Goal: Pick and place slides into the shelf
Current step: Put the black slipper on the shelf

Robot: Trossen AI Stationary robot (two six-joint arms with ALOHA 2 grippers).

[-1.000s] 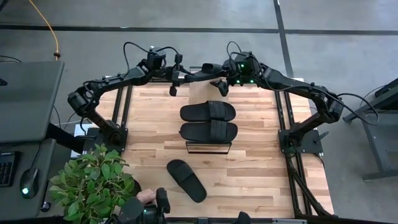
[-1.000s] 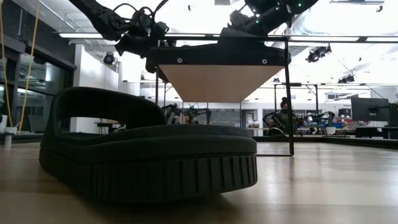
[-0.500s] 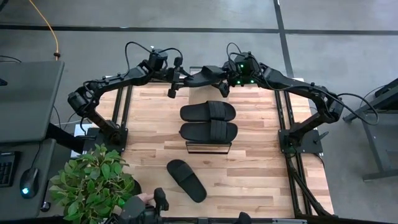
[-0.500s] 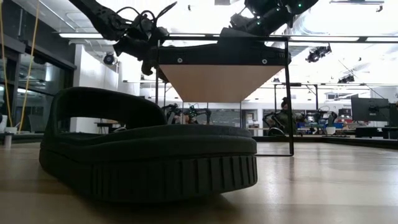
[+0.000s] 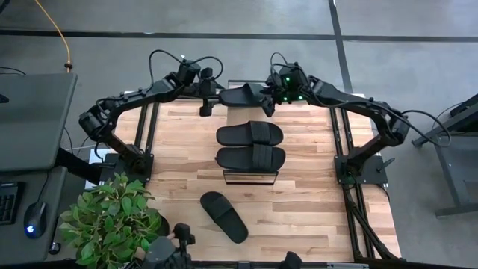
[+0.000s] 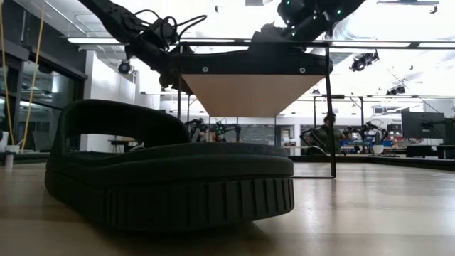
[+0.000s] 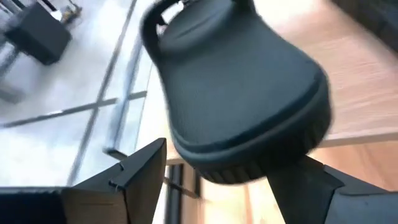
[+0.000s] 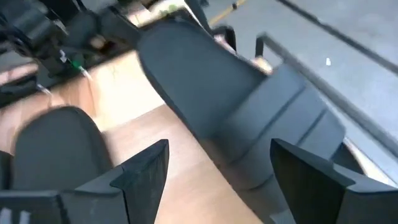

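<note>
The left gripper (image 5: 203, 91) hung at the far edge of the table, its fingers (image 7: 134, 171) spread apart on either side of one end of a black slide (image 5: 243, 94), not pinching it. The right gripper (image 5: 267, 99) met the same slide from the other end, its jaws wide, with the strap band (image 8: 283, 124) lying between its fingers (image 8: 140, 171) (whether they pressed on it could not be told). That slide hung between the two grippers, above the table's far edge.

Nearer than both grippers, the shelf (image 5: 250, 177) carried two more slides side by side, the far one (image 5: 249, 134) and the near one (image 5: 251, 158). A fourth slide (image 5: 223, 216) lay loose on the butcher-block tabletop (image 5: 314, 209), well apart from both grippers, beyond the shelf toward the table's front. In the low view it (image 6: 170, 178) filled the foreground, with the shelf's plank (image 6: 252, 89) raised behind it.
</note>
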